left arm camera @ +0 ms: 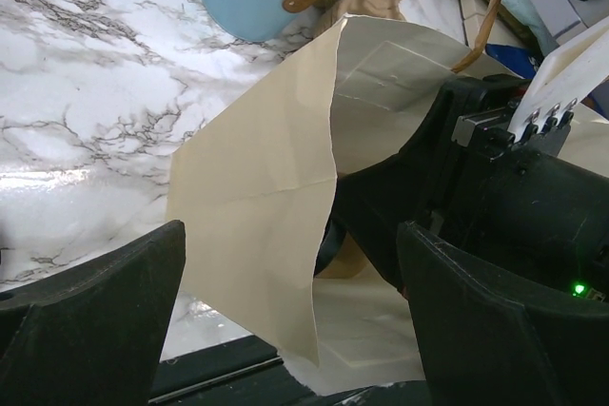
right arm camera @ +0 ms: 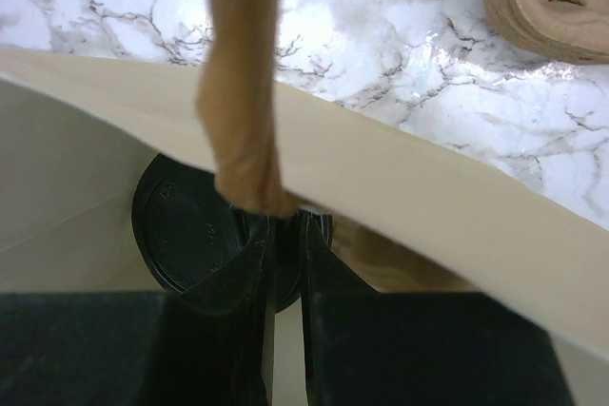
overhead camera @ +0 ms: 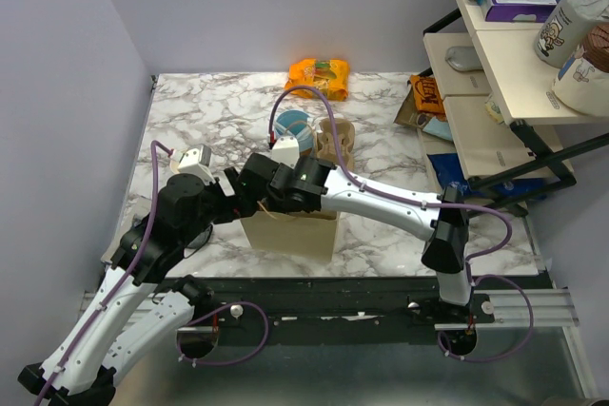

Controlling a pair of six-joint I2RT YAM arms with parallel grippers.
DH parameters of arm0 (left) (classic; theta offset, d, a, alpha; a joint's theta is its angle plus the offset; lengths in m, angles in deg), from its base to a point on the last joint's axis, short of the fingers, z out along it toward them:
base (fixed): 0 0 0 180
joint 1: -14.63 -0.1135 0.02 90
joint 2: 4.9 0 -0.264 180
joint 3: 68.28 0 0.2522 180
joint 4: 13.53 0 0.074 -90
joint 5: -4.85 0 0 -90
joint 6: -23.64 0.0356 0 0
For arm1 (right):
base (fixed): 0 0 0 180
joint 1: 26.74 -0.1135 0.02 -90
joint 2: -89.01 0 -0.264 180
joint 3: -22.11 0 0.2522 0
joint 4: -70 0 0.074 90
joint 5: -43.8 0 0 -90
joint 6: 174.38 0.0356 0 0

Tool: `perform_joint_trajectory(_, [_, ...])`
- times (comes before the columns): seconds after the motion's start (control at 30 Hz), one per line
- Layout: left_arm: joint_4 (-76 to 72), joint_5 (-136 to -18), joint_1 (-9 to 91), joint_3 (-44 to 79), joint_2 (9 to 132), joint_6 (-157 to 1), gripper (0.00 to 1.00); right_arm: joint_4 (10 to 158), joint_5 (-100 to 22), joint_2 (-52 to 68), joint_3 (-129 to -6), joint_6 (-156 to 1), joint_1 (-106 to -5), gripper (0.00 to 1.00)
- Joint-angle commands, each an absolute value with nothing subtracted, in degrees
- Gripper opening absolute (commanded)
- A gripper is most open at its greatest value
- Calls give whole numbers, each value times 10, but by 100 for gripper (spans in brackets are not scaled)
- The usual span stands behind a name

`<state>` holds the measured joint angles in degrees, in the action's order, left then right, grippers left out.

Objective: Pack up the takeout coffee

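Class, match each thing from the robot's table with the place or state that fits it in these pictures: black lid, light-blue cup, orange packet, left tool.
Column one:
1. black lid
2. light-blue cup
3. orange packet
4. left tool

Column two:
a. wide open
b. at the far edge of the table
c. inside the paper bag
d. on the table just beyond the bag

Pairs: 1-c, 2-d, 3-b, 4-a
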<state>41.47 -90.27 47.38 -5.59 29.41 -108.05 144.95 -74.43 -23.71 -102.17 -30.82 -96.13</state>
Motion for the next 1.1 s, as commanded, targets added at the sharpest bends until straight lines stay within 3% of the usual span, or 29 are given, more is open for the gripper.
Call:
perform_joint_trajectory(0.0, [401, -888, 476, -60, 292, -1071, 98, 1452, -795, -245, -1037, -304, -976, 1])
perform_joint_trajectory(0.6, [400, -888, 477, -61, 291, -1071, 98, 1433, -799, -255, -1035, -323, -987, 1])
perform_joint_trajectory(0.73, [401, -889, 476, -62, 292, -1071, 98, 1431, -793, -253, -1034, -321, -987, 18])
perform_joint_trajectory(0.83, [401, -890, 476, -61, 292, -1071, 99, 1431, -793, -251, -1032, -319, -987, 20])
perform_joint_trajectory(0.9, [401, -890, 476, -61, 291, -1071, 99, 1430, -795, -249, -1031, -317, -987, 29])
perform_joint_trajectory(1.07, [402, -890, 477, -61, 289, -1071, 99, 1432, -791, -248, -1031, -316, -987, 41])
